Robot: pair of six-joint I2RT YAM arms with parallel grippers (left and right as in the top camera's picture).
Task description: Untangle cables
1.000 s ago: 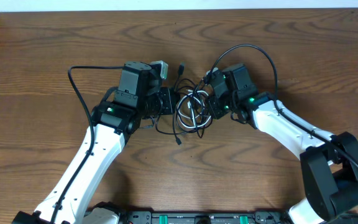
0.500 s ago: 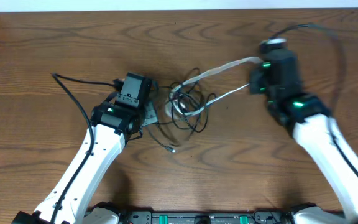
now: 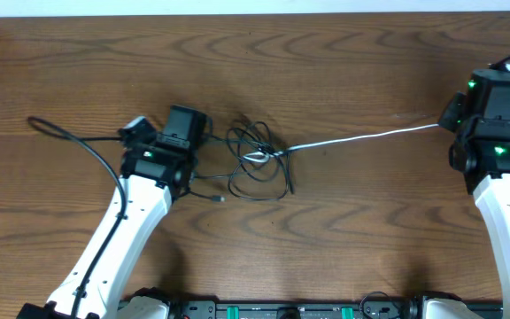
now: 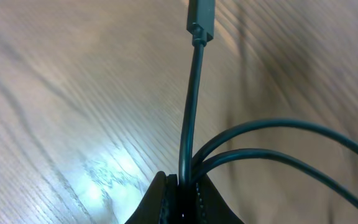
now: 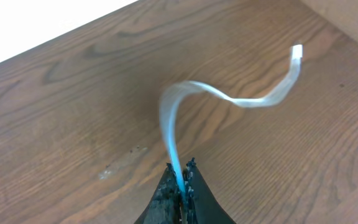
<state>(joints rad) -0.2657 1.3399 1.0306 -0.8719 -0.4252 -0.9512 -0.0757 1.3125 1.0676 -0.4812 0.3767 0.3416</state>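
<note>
White cable (image 3: 361,137) ran tight from our right hand (image 5: 180,173), pinched shut on it far out, to the black cables (image 3: 255,164) bunched on the surface (image 3: 326,53). Our left hand (image 4: 180,185) was clamped on some of them, likely to hold the bunch back.

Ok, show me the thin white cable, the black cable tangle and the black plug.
thin white cable (image 3: 361,137): overhead view, mid-span.
tangle of thin black cables (image 3: 259,151): overhead view, knotted middle.
small black connector plug (image 4: 201,18): left wrist view, plug body.
</note>
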